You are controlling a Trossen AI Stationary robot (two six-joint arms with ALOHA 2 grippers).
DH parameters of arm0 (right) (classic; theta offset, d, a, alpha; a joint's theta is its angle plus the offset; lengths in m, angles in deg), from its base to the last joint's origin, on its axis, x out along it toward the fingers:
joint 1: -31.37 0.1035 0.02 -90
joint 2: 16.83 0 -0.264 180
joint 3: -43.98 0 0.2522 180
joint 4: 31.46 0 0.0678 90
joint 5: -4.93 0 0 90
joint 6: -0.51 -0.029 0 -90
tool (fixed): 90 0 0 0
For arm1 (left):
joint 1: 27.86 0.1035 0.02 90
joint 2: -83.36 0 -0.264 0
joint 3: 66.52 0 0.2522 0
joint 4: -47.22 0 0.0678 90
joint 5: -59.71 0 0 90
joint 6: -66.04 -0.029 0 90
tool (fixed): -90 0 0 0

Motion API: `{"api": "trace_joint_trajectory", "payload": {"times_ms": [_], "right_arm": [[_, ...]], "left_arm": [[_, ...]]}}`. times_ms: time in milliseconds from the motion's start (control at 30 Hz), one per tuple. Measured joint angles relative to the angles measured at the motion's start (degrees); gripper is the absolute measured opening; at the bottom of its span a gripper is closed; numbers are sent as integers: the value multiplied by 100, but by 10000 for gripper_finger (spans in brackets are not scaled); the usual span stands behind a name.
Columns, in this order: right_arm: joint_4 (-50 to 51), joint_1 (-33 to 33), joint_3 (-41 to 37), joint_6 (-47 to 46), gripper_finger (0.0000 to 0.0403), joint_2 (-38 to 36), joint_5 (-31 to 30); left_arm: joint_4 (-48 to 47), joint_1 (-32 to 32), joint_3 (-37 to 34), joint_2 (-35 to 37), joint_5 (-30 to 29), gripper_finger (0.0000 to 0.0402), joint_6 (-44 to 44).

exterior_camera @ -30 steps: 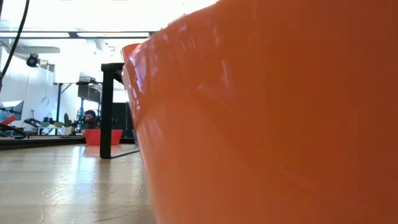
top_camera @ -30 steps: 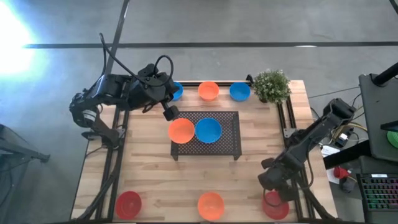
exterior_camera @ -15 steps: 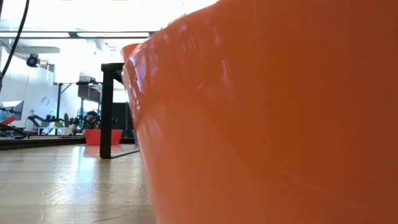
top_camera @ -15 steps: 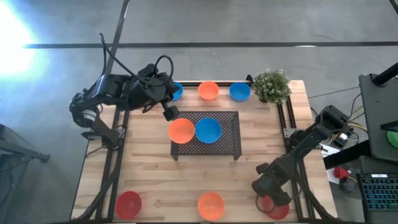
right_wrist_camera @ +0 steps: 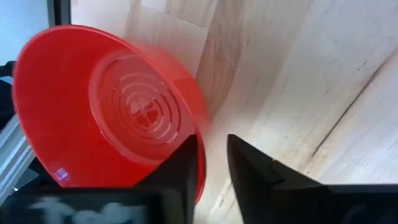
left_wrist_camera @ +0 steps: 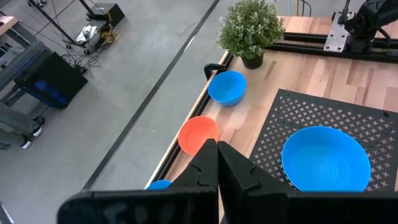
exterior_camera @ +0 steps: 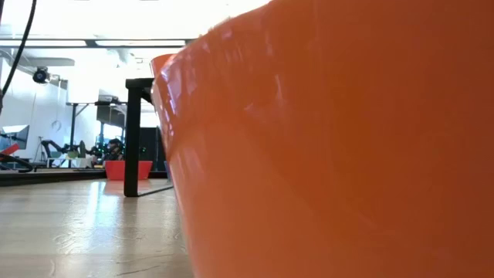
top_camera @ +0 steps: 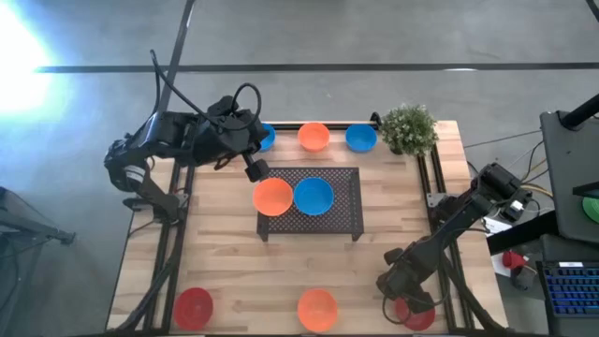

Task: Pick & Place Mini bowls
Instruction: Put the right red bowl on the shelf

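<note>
My left gripper (left_wrist_camera: 216, 163) waits over the surface's (top_camera: 225, 271) far left corner, jaws pressed together on nothing. Mid-surface, an orange bowl (top_camera: 272, 197) and a blue bowl (top_camera: 313, 195) sit on the mesh rack (top_camera: 343, 201). At the near right corner, my right gripper (right_wrist_camera: 212, 163) has its jaws set narrowly across the red bowl's (right_wrist_camera: 99, 106) rim.

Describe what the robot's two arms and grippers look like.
Both arms are dark, jointed and chunky. The left arm trails looping black cables. The right arm has a silvery patch near its base. Each gripper, left gripper and right gripper, has two flat black fingers.
</note>
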Motion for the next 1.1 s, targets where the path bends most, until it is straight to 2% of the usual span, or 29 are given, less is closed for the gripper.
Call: {"api": "trace_joint_trajectory", "payload": {"times_ms": [67,133,400,633,867,1000,1100], "right_arm": [[-9,-2,0,-69,31,-3,0],[-16,-3,-2,-210,15,-3,-2],[206,-7,-8,-770,9,-300,32],[573,-46,-9,-1715,8,-1377,39],[594,-353,71,-3049,8,-2734,-641],[735,-622,281,-3190,8,-3285,-1156],[1337,-957,543,-3304,8,-3512,-1420]], "left_arm": [[0,0,0,0,0,0,-10],[-2,0,0,0,0,0,-34],[0,0,0,0,0,0,-87],[0,0,0,0,0,0,-256],[0,0,0,0,0,0,-354],[0,0,0,0,-2,0,-375],[2,0,0,0,0,0,-375]]}}
